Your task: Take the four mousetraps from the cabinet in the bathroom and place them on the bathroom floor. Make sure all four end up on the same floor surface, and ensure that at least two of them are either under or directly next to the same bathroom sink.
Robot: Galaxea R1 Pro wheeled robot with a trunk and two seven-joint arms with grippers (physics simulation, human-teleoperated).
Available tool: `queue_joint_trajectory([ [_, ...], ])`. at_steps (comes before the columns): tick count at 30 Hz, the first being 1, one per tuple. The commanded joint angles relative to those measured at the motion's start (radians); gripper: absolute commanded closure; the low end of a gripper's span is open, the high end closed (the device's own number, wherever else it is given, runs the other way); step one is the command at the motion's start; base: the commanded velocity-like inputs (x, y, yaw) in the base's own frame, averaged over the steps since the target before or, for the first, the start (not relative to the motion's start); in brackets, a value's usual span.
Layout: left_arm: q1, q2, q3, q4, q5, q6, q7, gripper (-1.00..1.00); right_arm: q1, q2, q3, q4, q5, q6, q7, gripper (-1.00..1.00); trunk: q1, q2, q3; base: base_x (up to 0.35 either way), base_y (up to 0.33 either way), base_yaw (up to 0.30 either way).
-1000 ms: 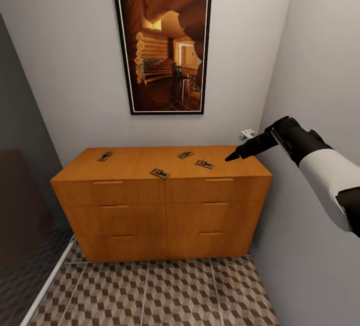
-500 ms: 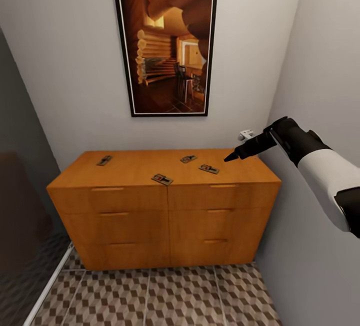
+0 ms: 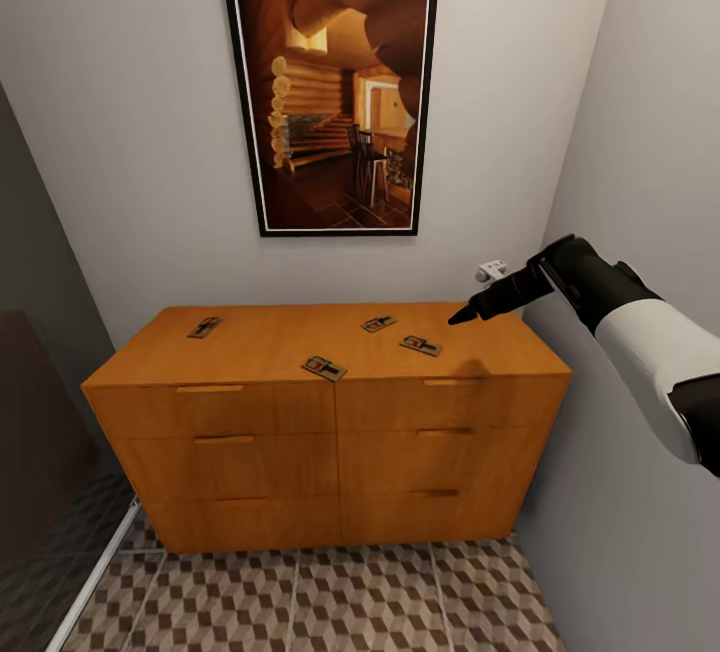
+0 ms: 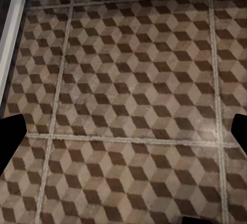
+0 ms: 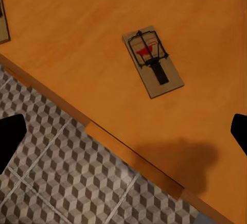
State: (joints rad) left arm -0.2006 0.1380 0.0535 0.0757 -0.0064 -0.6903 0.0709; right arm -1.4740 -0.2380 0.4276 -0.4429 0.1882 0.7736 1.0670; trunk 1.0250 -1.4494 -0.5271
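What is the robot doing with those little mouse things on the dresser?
The robot is reaching its right gripper out over the orange wooden cabinet. Four mousetraps lie flat on top: one at the far left, one near the front edge, and two closer to the gripper. It isn't holding any of them yet. They are meant to go down on the patterned floor, and none is there so far.

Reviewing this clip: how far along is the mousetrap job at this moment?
Nothing placed yet: all four mousetraps lie on the cabinet. In hand: right gripper, empty, hovers beside the nearest. Left: moving all four to the bathroom floor, two by the sink.
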Motion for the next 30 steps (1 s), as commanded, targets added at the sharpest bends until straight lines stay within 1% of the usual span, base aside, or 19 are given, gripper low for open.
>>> queue_joint_trajectory([
  [1,-0.002,0.000,0.005,0.004,-0.001,-0.006,0.000,-1.00,0.000,-0.001,0.000,-0.001,0.010,-0.007,0.008,-1.00,0.000,-0.001,-0.001,0.004,0.000,0.000],
  [4,-0.002,0.000,0.005,0.004,-0.001,-0.006,0.000,-1.00,0.000,0.000,0.000,0.015,0.010,-0.025,0.008,-1.00,0.000,-0.001,-0.001,0.036,-0.032,0.000],
  [13,-0.002,0.000,0.005,0.004,-0.001,-0.006,0.000,-1.00,0.000,-0.001,0.000,0.022,0.010,-0.029,0.008,-1.00,0.000,-0.001,-0.001,0.080,-0.044,0.000],
  [23,-0.002,0.000,0.005,0.004,-0.001,-0.006,0.000,-1.00,0.000,-0.002,0.000,0.037,0.010,-0.061,0.008,-1.00,0.000,-0.001,-0.001,0.008,-0.003,0.000],
  [30,-0.002,0.001,0.005,0.004,-0.001,-0.006,0.000,-1.00,0.000,-0.002,0.000,0.041,0.010,-0.066,0.008,-1.00,0.000,-0.001,-0.001,0.002,0.000,0.000],
])
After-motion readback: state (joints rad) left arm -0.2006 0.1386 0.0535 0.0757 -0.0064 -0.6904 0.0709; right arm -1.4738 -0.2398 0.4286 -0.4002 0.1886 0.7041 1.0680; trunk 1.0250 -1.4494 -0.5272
